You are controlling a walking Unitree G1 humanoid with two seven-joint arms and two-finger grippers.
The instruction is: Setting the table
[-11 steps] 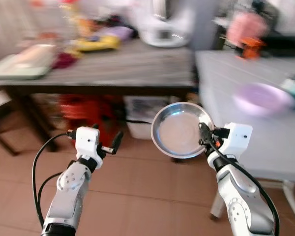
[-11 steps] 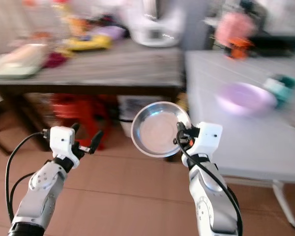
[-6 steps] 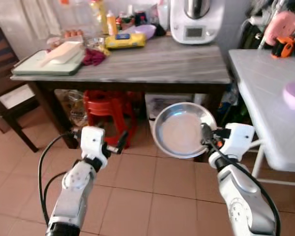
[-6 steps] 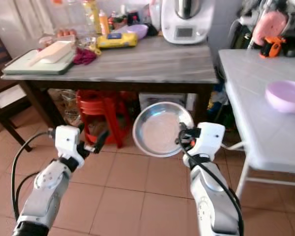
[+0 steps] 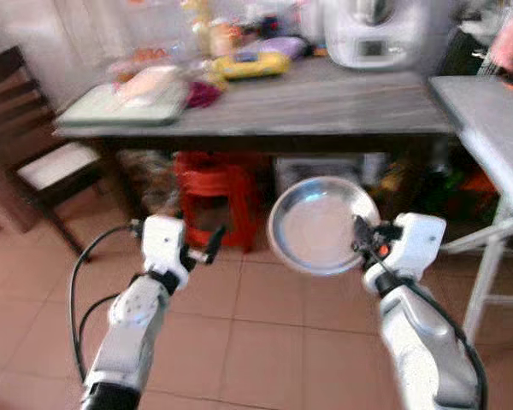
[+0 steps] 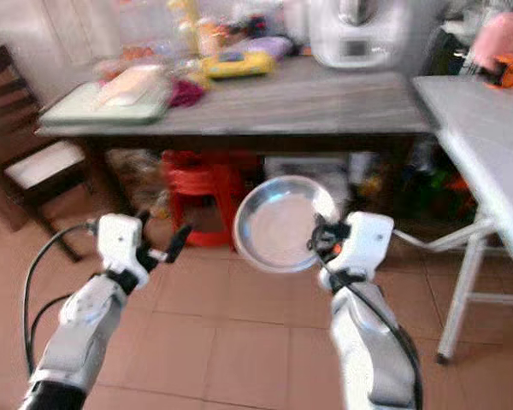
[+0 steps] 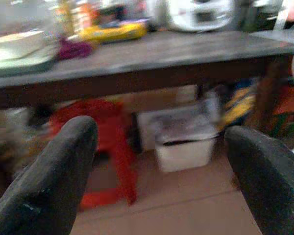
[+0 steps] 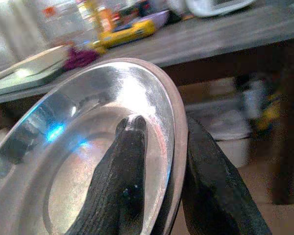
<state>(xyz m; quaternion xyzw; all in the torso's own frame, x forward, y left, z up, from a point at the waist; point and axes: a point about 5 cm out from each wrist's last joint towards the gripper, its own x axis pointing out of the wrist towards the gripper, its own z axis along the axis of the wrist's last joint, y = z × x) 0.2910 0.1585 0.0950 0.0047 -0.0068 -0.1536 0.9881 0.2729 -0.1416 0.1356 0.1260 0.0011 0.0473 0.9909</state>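
Observation:
A round steel plate (image 5: 319,225) hangs tilted in the air in front of me, its hollow facing me. My right gripper (image 5: 359,240) is shut on the plate's right rim; in the right wrist view one black finger (image 8: 120,181) lies inside the plate (image 8: 63,161) and the other presses behind the rim. My left gripper (image 5: 202,249) is held out at the same height to the left, open, with nothing between its fingers (image 7: 49,181). A white table (image 5: 492,120) stands at the right.
A long dark wooden table (image 5: 265,107) crosses the back, carrying a green tray (image 5: 120,102), bottles, a yellow packet and a white kitchen machine (image 5: 376,30). Below it stand a red stool (image 5: 215,184) and a white bin (image 7: 183,144). A dark chair (image 5: 30,141) is at the left. Tiled floor lies ahead.
The whole picture has shifted: the white table has slid off to the right and the chair has come in at the left, so the camera turned left. Both grippers keep their pose, plate still held.

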